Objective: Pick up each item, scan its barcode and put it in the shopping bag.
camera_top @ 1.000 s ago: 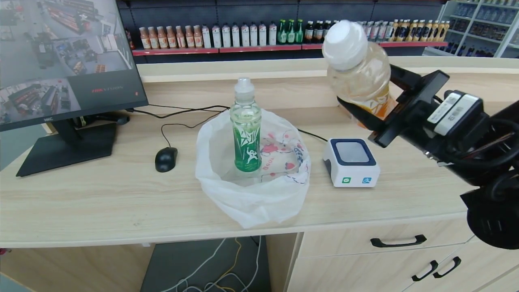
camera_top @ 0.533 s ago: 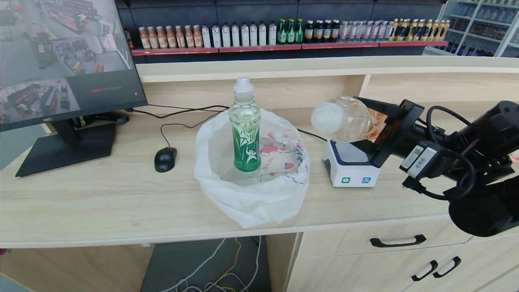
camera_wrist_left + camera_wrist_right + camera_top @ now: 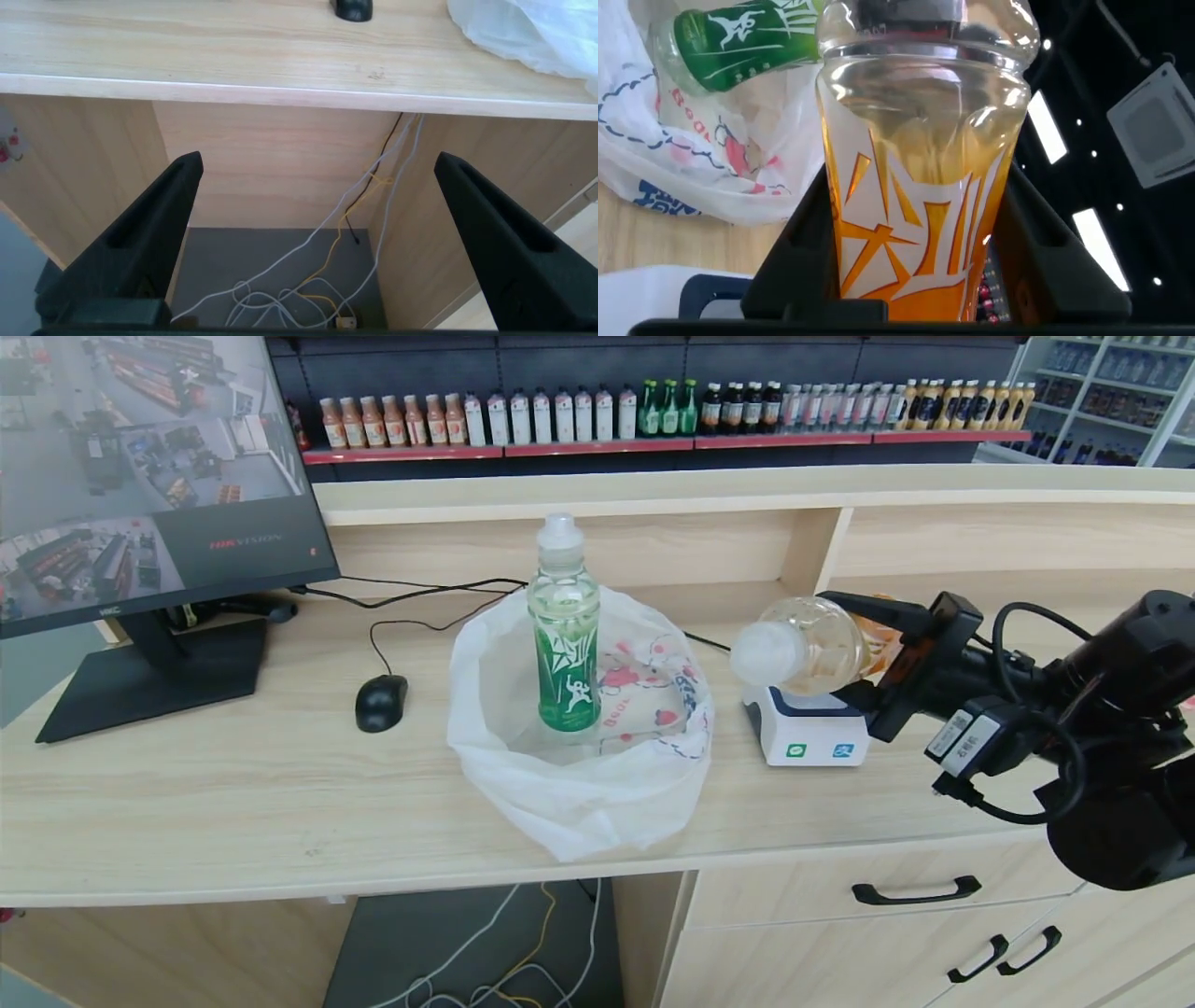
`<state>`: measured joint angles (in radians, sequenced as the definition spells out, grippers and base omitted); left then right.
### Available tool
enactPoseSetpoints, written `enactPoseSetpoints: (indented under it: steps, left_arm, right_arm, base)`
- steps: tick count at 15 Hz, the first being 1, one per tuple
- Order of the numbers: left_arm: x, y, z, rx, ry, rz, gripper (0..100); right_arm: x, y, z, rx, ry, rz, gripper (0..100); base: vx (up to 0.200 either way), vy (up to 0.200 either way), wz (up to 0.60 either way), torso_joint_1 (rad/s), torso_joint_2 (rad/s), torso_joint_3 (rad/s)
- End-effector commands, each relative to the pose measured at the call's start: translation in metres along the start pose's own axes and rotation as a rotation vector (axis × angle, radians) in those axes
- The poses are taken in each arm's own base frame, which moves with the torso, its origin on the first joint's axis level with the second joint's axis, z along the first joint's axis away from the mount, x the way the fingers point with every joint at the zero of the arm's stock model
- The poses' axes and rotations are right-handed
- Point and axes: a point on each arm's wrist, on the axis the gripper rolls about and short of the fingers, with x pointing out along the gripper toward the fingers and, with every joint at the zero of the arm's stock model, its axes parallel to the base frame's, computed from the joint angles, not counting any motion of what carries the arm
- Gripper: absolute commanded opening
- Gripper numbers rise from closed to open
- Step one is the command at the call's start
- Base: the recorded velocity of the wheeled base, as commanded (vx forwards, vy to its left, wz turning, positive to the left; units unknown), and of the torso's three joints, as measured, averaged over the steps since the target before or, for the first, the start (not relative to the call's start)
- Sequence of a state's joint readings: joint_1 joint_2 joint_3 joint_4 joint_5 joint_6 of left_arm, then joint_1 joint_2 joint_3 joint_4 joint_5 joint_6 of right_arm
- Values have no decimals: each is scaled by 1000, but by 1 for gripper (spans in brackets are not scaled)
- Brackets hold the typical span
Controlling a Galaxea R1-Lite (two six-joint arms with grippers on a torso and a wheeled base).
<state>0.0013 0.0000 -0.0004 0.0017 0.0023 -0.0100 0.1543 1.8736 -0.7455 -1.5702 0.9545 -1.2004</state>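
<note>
My right gripper (image 3: pixel 873 649) is shut on a clear bottle with an orange label (image 3: pixel 808 644), held on its side just above the white barcode scanner (image 3: pixel 808 733), cap pointing toward the bag. The right wrist view has the same orange-label bottle (image 3: pixel 920 201) clamped between the dark fingers. A green-label bottle (image 3: pixel 564 630) stands upright inside the white shopping bag (image 3: pixel 579 784) at the counter's middle. My left gripper (image 3: pixel 318 243) is open in front of the counter's front edge, with nothing between its fingers.
A monitor (image 3: pixel 140 476) on a stand occupies the counter's left, with a black mouse (image 3: pixel 381 702) and cables beside it. A raised back ledge (image 3: pixel 747 485) runs behind the counter. Drawers with black handles (image 3: pixel 915 893) sit under the counter on the right.
The right arm swung the orange-label bottle down from high above the counter and tipped it onto its side over the scanner, then lowered it a little more. The bag and green bottle stayed put.
</note>
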Motion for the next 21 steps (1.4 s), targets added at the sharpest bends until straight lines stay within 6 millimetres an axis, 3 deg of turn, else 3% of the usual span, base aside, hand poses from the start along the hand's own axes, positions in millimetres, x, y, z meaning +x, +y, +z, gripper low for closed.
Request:
enactPoseSetpoints:
  steps: [1, 4, 12, 21]
  left_arm:
    - [0, 0, 0, -1, -1, 1, 100]
    - [0, 0, 0, -1, -1, 1, 100]
    - [0, 0, 0, -1, 0, 1, 100]
    - [0, 0, 0, -1, 0, 1, 100]
  right_arm:
    - [6, 6, -3, -9, -12, 5, 0]
    - [7, 24, -9, -23, -5, 33, 0]
    - [11, 27, -1, -16, -29, 43, 0]
    - [11, 44, -7, 4, -23, 70, 0]
  base:
    - [0, 0, 0, 0, 0, 0]
    - [0, 0, 0, 0, 0, 0]
    - [0, 0, 0, 0, 0, 0]
    - [0, 0, 0, 0, 0, 0]
